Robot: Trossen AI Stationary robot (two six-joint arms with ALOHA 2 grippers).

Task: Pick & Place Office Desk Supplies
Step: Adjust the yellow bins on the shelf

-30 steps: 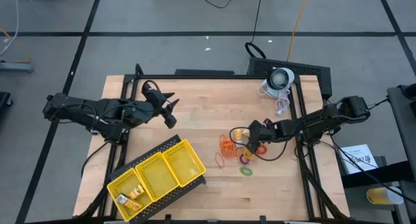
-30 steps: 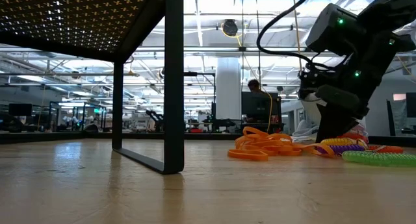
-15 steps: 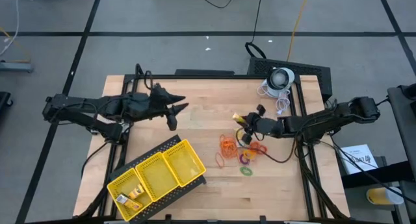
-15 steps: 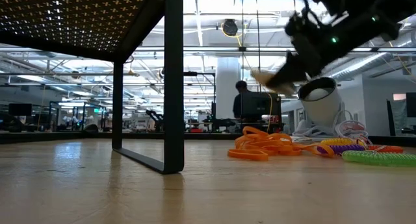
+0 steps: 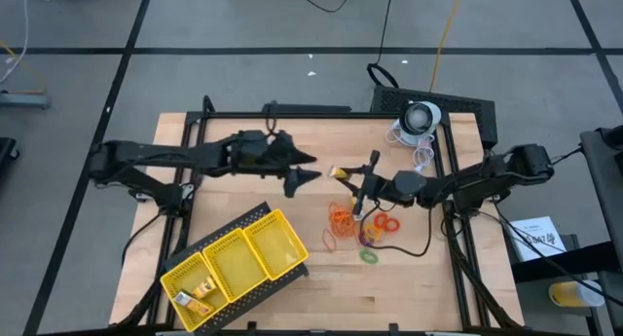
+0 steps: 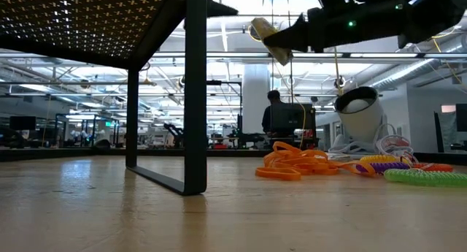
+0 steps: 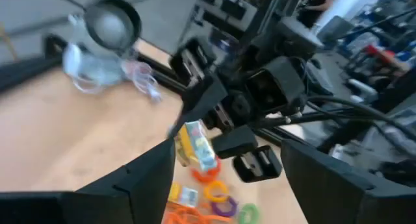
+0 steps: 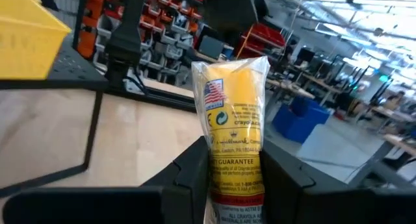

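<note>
My right gripper (image 5: 348,178) is shut on a yellow packet in clear printed wrap (image 5: 338,171), held up over the table's middle; the packet (image 8: 235,130) fills the right wrist view. My left gripper (image 5: 304,175) is open and hovers just left of the packet, its fingers pointing at it; in its wrist view the packet (image 7: 196,145) shows ahead between the spread fingers. On the wood below lie orange rubber-band loops (image 5: 341,219), (image 6: 295,164) and small red, purple and green rings (image 5: 375,234). My right gripper pinches the packet between its two fingers (image 8: 195,178) at its lower end (image 8: 237,185). The fingers run roughly level, pointing toward the table's left. The packet is lifted clear, and its yellow upper end (image 8: 234,81) sticks out past the fingertips.
The yellow three-compartment tray (image 5: 282,241) sits near the left front, with a few yellow pieces (image 5: 195,292) in one end compartment. A white round device with a cable (image 5: 419,117) stands at the far right. A black frame leg (image 6: 193,91) rises in the low view.
My right gripper rose from the pile of bands with the yellow packet, lifting it clear, and moved toward the table's left. My left gripper swung from the left side toward the table's middle and now stands close to the packet.
</note>
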